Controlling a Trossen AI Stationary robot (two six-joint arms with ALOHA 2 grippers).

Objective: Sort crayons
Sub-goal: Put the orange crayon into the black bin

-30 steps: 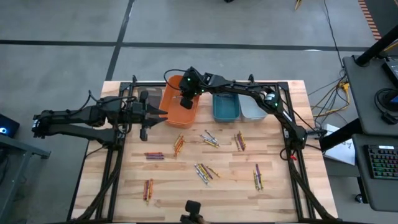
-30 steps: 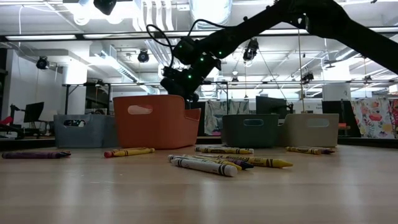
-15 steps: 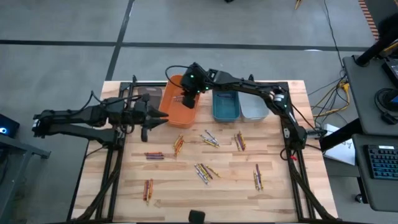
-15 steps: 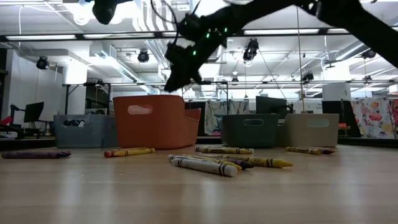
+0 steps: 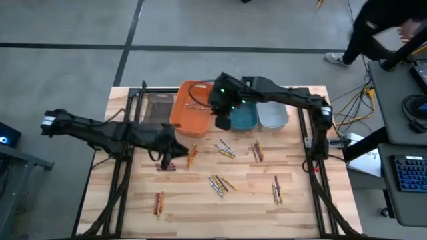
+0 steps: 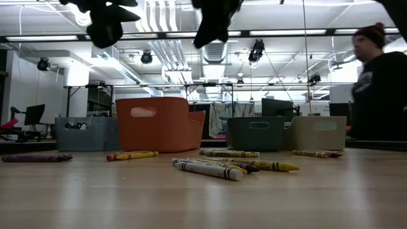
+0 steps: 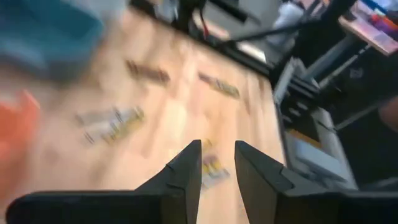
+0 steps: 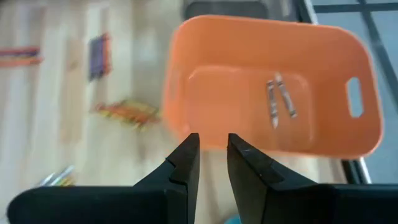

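Note:
Crayons lie scattered on the wooden table [image 5: 300, 207]: an orange pair [image 5: 192, 155], a purple one [image 5: 165, 167], and groups at the middle [image 5: 225, 149] and nearer [image 5: 219, 185]. Two crayons [image 8: 278, 99] lie on the floor of the orange bin [image 5: 193, 110]. My left gripper [image 5: 175, 148] hovers open just left of the orange pair; nothing is between its fingers [image 7: 217, 146]. My right gripper [image 5: 223, 123] hangs high and open over the orange bin's right rim, also bare [image 8: 213, 138]. In the low view both grippers show only at the top edge.
Four bins stand in a row at the far edge: brown [image 5: 157, 107], orange, teal [image 5: 243, 115], grey [image 5: 272, 117]. More crayons lie at the right [image 5: 257, 151], [image 5: 276, 190] and near left [image 5: 159, 202]. A person [image 6: 375, 83] stands beyond the table's right side.
My right gripper has risen from the orange bin and gone toward the table's right, leaving the low view's top. My left gripper has moved toward the near edge and down, rolling its wrist, to the orange and purple crayons. A person has come into view at the right.

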